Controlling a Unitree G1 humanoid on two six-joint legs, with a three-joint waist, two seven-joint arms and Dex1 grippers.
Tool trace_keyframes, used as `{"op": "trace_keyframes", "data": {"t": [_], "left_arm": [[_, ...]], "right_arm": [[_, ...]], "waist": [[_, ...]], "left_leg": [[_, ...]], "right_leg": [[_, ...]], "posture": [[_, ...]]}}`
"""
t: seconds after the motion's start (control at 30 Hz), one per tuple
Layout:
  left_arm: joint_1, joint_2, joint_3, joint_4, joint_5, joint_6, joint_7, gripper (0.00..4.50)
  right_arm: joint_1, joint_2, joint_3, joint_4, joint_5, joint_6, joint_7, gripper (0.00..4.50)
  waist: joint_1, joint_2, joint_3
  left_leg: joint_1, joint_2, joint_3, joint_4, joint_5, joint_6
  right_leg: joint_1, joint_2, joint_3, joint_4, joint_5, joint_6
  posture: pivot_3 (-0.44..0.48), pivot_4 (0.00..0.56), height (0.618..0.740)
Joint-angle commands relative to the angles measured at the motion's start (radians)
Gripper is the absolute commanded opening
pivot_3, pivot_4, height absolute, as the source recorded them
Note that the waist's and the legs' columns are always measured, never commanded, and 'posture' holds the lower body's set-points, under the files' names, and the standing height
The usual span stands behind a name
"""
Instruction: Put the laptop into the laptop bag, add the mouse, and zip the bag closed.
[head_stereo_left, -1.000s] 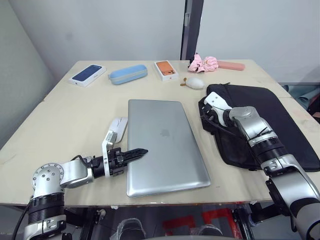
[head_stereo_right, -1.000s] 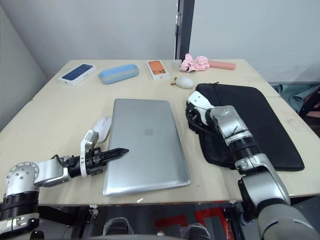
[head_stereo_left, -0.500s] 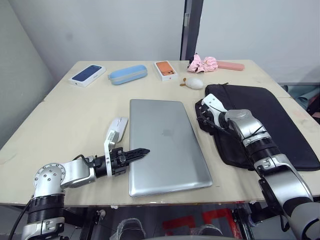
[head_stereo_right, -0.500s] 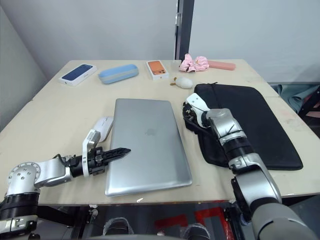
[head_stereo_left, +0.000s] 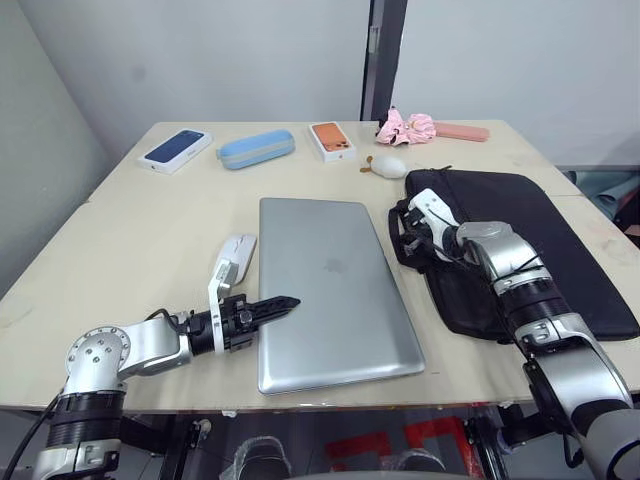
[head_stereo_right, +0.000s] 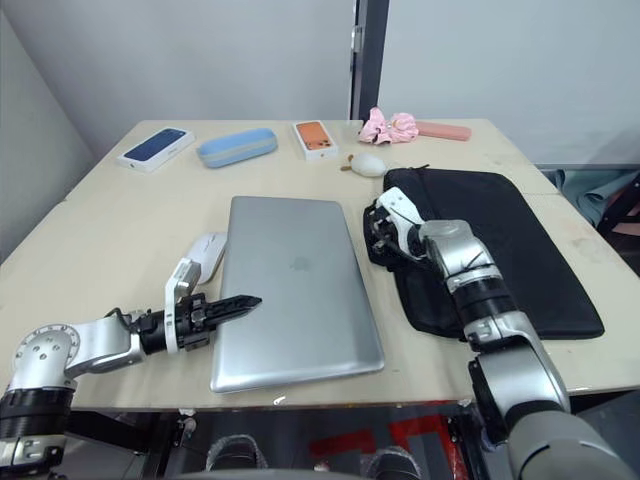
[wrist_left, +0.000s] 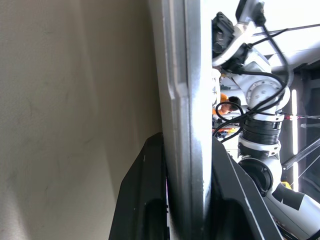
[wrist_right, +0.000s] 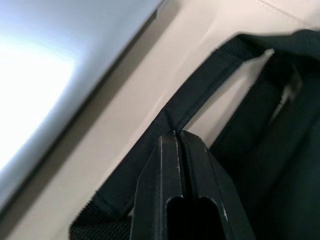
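Lying flat and closed at centre of surface (head_stereo_left: 140, 220): laptop (head_stereo_left: 335, 290), not yet in bag (head_stereo_left: 540, 250). Bag resting flat just to the laptop's right, apparently not yet spread open. Mouse (head_stereo_left: 237, 257) sitting just beside the laptop's left edge, untouched. Judging all three steps outstanding: insertion, mouse, zipping.

Left end effector (head_stereo_left: 278, 303) clamping the laptop's left edge, one finger above and one below, as left wrist view confirms: metal edge (wrist_left: 185, 125) running between both black fingers (wrist_left: 145, 200). Right end effector (head_stereo_right: 378, 228) sitting at the bag's far-left part, fingers closed together on a black strap handle (wrist_right: 200, 85), per right wrist view.

Head views giving overall layout, including clutter along the far edge: blue phone box (head_stereo_left: 175, 149), blue case (head_stereo_left: 256, 148), orange phone box (head_stereo_left: 332, 139), pink scrunchie (head_stereo_left: 407, 127), white lump (head_stereo_left: 390, 166). Not resolving either grip there; wrist views supplying that. Right wrist view also showing the strap lifted clear of the surface with the laptop's edge (wrist_right: 65, 75) nearby. Zipper state not determinable in any view.
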Motion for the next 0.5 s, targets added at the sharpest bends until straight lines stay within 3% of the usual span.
{"op": "trace_keyframes", "data": {"t": [0.03, 0.17, 0.5], "left_arm": [[-0.004, 0.024, -0.018, -0.059, -0.015, -0.013, 0.006, 0.31], [-0.010, 0.032, -0.028, -0.055, -0.037, -0.028, -0.003, 0.31], [-0.048, 0.042, -0.046, -0.024, -0.075, -0.060, -0.015, 0.31]], "right_arm": [[-0.001, -0.049, -0.091, -0.124, 0.123, 0.081, 0.078, 0.02], [0.007, -0.108, -0.168, -0.179, 0.244, 0.199, 0.133, 0.02], [-0.077, -0.197, -0.367, -0.211, 0.469, 0.445, 0.100, 0.02]], "waist": [[0.002, 0.000, 0.000], [0.003, 0.000, 0.000], [0.003, 0.000, 0.000]], "left_leg": [[0.000, 0.000, 0.000, 0.000, 0.000, 0.000], [0.000, 0.000, 0.000, 0.000, 0.000, 0.000], [0.001, 0.000, 0.000, 0.002, 0.001, 0.001]], "right_leg": [[0.000, 0.000, 0.000, 0.001, 0.000, 0.000], [0.000, 0.000, 0.000, 0.001, 0.000, 0.001], [0.000, 0.000, 0.001, 0.001, 0.000, 0.001]], "posture": [[0.000, 0.150, 0.740], [0.000, 0.150, 0.740], [0.000, 0.150, 0.740]]}}
